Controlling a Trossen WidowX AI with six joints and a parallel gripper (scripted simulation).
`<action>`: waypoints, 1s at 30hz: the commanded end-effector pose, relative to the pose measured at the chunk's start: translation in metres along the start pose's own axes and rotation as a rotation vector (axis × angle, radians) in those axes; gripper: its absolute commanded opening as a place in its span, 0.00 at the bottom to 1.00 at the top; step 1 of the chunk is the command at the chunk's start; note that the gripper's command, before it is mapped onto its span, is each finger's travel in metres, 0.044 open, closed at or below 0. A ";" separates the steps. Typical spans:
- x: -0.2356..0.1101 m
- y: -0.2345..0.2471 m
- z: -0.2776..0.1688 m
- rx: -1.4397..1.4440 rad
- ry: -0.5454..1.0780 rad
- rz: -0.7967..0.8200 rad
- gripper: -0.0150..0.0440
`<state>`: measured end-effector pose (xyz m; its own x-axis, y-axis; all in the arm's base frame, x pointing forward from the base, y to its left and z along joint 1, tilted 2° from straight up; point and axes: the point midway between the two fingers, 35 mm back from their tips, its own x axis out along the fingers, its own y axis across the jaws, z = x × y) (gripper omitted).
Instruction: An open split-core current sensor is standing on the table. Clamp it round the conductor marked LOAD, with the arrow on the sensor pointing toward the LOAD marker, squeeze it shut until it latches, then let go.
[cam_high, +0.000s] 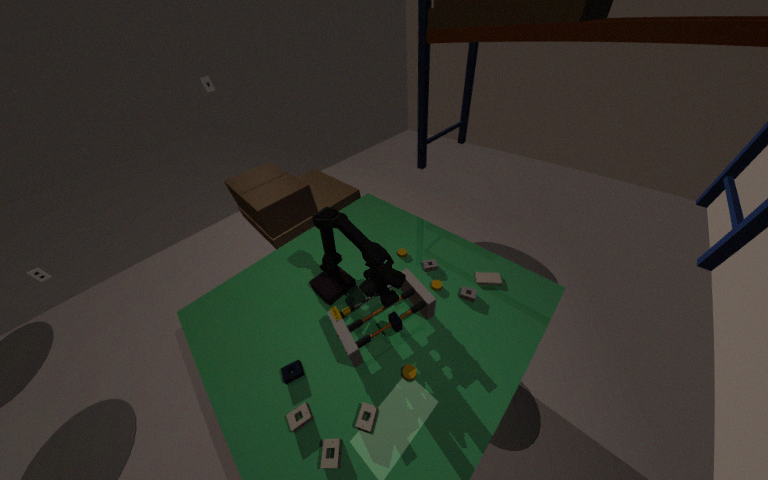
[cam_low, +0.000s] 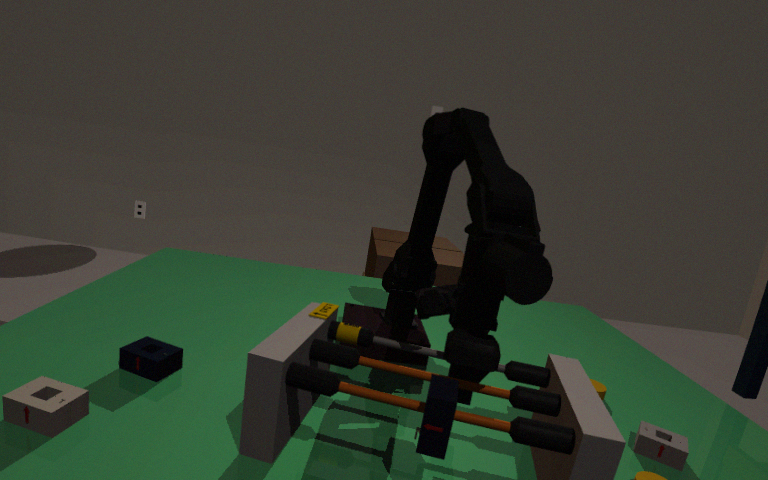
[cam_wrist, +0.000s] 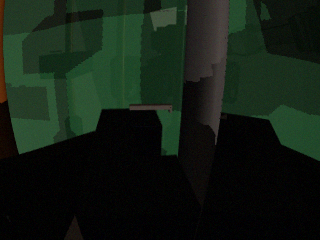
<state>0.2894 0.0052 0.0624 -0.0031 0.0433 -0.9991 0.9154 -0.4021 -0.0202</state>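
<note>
Over the grey conductor (cam_wrist: 207, 47) with the yellow end sleeve (cam_low: 346, 332), the tool (cam_low: 471, 362) stands wide and grasps the dark sensor (cam_wrist: 134, 187) set around that rod. A 2nd dark sensor (cam_low: 437, 417) hangs on the front orange conductor (cam_low: 379, 396) between 2 grey end blocks (cam_low: 270, 373) on the green desk (cam_low: 169, 294).

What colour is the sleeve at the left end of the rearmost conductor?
Yellow. The sleeve shows best in the exterior view, beside the yellow marker.

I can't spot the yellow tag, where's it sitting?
In the exterior view, the yellow tag lies on top of the left grey end block, just behind the grey rod's yellow collar.
</note>
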 end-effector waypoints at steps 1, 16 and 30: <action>0.000 0.000 0.000 0.000 0.000 0.001 0.77; 0.000 0.000 0.000 0.000 0.000 0.001 0.25; 0.000 0.000 0.000 0.000 0.000 0.001 0.25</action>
<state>0.2894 0.0052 0.0624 -0.0030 0.0433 -0.9991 0.9154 -0.4021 -0.0202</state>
